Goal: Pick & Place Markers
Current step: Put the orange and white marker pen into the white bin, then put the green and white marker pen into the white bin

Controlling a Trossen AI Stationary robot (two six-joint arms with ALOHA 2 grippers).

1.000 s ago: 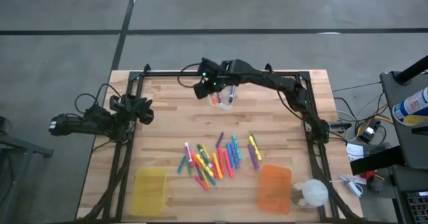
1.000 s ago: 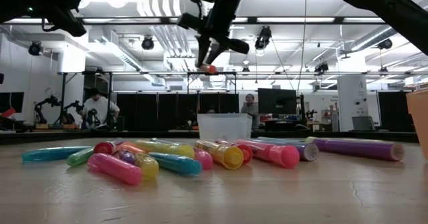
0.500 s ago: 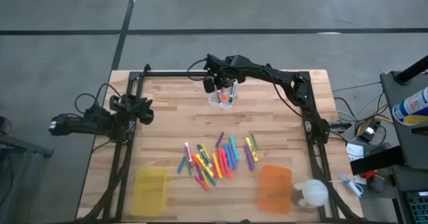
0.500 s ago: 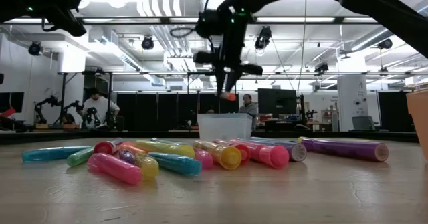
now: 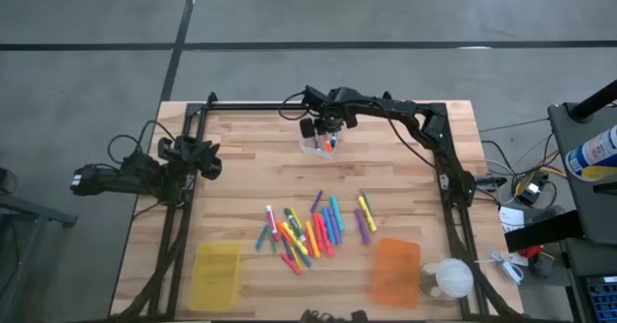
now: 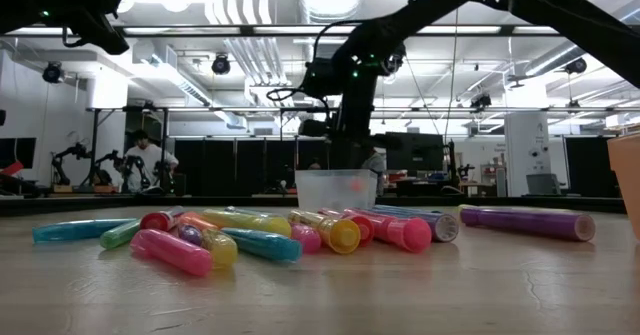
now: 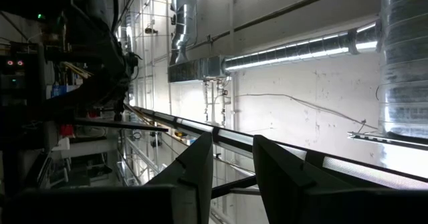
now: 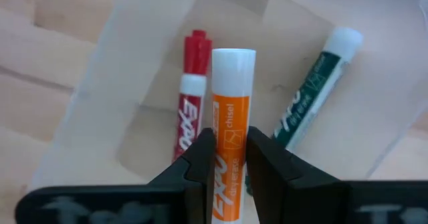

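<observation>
- The left gripper waits at the worktop's left edge, its jaws slightly parted and empty.
- Loose coloured plastic markers lie scattered mid-worktop.
- The right gripper hangs over the clear plastic bin near the far edge, its jaws pinching an orange marker mid-barrel.
- Markers look light, stiff and smooth; the barrel's middle is best to grip.

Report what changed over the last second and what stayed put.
The right gripper came down from above the clear bin until it hangs just over its opening, the orange marker between its fingers pointing into the bin, where a red marker and a green marker already lie. The left gripper stayed off the table's left edge, and the pile of markers barely shifted.
</observation>
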